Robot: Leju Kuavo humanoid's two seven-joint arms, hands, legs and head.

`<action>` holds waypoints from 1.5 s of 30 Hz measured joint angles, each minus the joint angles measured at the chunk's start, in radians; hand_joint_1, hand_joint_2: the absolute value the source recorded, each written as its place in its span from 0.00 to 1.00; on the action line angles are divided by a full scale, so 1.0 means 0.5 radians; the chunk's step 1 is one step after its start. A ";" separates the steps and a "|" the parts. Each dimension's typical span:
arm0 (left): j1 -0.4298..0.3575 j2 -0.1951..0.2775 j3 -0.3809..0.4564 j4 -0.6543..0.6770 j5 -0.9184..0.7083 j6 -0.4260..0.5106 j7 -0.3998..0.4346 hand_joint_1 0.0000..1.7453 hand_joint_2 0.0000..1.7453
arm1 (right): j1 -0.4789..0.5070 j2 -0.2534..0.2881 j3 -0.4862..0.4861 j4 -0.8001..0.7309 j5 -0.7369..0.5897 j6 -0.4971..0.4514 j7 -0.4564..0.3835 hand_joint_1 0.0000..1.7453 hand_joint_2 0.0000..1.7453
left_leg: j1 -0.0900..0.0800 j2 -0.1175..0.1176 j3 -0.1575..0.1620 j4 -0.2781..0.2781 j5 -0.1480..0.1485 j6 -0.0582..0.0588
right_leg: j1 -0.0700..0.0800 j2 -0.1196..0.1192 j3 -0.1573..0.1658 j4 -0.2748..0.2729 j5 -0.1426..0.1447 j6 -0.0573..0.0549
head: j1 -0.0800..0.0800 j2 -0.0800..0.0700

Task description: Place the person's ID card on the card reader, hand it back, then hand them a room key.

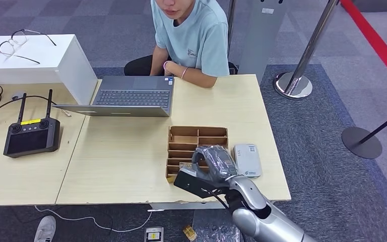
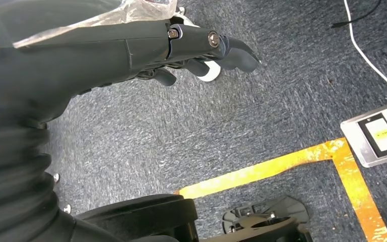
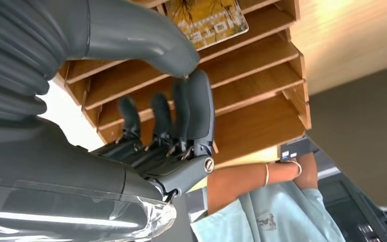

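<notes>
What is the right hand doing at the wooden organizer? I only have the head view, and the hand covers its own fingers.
Observer: In the right wrist view the right hand holds nothing. Its fingers are bent toward the thumb over the wooden organizer.
Operator: Any card near it?
Observer: Yes, a yellow card with printed lettering lies in a slot close to the thumb tip. I cannot tell whether they touch.
Operator: And the left hand?
Observer: The left wrist view shows the left hand down over blue carpet, holding nothing.
</notes>
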 joint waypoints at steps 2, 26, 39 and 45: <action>0.000 0.000 0.000 0.000 -0.002 -0.001 0.000 0.00 1.00 | -0.007 0.009 0.008 0.035 0.001 -0.014 -0.001 0.39 1.00 | 0.000 0.000 0.000 0.000 0.000 0.000 | 0.000 0.000 0.000 0.000 0.000 0.000 | 0.000 0.000; 0.000 -0.002 -0.003 0.000 -0.015 -0.001 -0.003 0.00 1.00 | -0.052 0.072 0.072 0.280 0.004 -0.023 -0.004 0.62 1.00 | 0.000 0.000 0.000 0.000 0.000 0.000 | 0.000 0.000 0.000 0.000 0.000 0.000 | 0.000 0.000; 0.001 -0.002 -0.003 0.000 -0.013 -0.001 -0.003 0.00 1.00 | -0.069 0.093 0.093 0.314 0.013 -0.037 -0.014 0.49 1.00 | 0.000 0.000 0.000 0.000 0.000 0.000 | 0.000 0.000 0.000 0.000 0.000 0.000 | 0.000 0.000; 0.001 -0.002 -0.003 0.000 -0.013 -0.001 -0.003 0.00 1.00 | -0.082 0.096 0.093 0.294 0.023 -0.047 -0.006 0.54 1.00 | 0.000 0.000 0.001 0.000 0.000 0.000 | 0.000 0.000 0.000 0.000 0.000 0.000 | 0.000 0.000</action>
